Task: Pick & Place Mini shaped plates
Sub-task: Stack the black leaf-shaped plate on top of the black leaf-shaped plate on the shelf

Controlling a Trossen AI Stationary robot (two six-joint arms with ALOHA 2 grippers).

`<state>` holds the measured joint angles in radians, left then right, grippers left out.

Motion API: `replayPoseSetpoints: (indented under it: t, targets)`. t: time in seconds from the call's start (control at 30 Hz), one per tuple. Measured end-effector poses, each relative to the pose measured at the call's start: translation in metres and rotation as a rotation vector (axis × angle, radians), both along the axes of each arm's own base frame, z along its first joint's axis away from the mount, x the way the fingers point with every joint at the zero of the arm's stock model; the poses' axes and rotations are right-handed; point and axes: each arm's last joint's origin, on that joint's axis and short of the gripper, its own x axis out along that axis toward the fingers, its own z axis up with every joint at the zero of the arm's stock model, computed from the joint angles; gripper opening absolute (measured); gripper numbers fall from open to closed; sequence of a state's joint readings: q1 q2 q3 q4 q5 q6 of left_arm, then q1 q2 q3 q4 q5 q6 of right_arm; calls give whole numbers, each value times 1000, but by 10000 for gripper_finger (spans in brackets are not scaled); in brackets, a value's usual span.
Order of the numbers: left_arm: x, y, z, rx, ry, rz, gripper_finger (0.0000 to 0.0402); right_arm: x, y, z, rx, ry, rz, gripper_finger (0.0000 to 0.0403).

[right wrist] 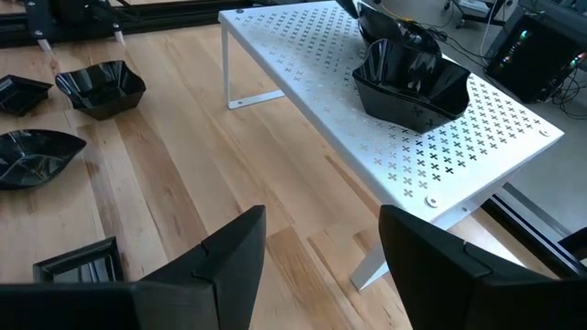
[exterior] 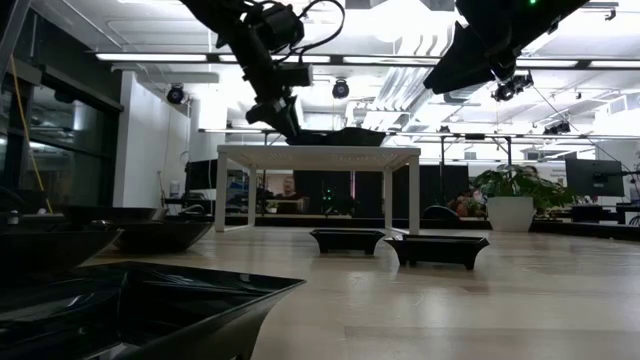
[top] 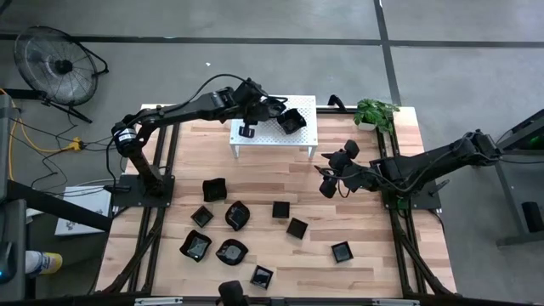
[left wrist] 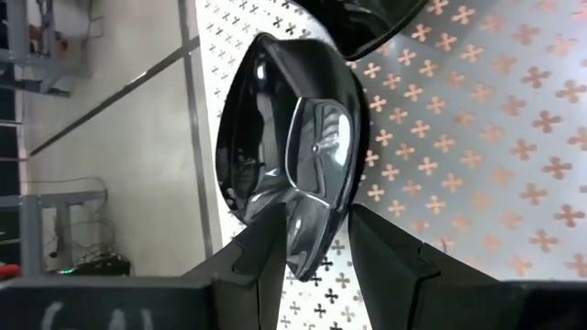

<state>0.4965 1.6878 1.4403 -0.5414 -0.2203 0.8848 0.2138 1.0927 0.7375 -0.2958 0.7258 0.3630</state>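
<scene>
A glossy black mini shaped plate lies on the white perforated stand at the table's far side, its near end between the fingers of my left gripper. A second plate sits on the stand just right of it, resting on its underside. Several more black plates lie on the wooden table nearer the front. My right gripper hovers open over the table's right half, right of the stand, and touches nothing. My left gripper has the plate's narrow near end between its two fingers, which come slanting down from the table's left. The left-hand finger lies against the plate's inner side. The plate sits on the stand's top, slightly tilted.
The stand stands on thin white legs with open room under it. A potted plant is at the far right corner. Two square plates lie mid-table. Bare wood lies between the stand and my right gripper.
</scene>
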Motion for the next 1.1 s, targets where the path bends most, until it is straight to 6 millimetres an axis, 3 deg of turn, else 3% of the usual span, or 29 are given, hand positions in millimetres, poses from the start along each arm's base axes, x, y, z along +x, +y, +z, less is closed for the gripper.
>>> replayPoseSetpoints:
  t: [0.53, 0.83, 1.1]
  targets:
    - [-3, -4, -1, -6, 49, 9, 115, 0, 0, 0, 2, 1, 2, 209]
    - [-19, -14, 28, 97, 17, 43, 115, -1, 0, -1, 2, 10, 0, 209]
    - [-27, -29, 25, -202, -21, -121, 115, -1, 0, -1, 15, 1, -8, 211]
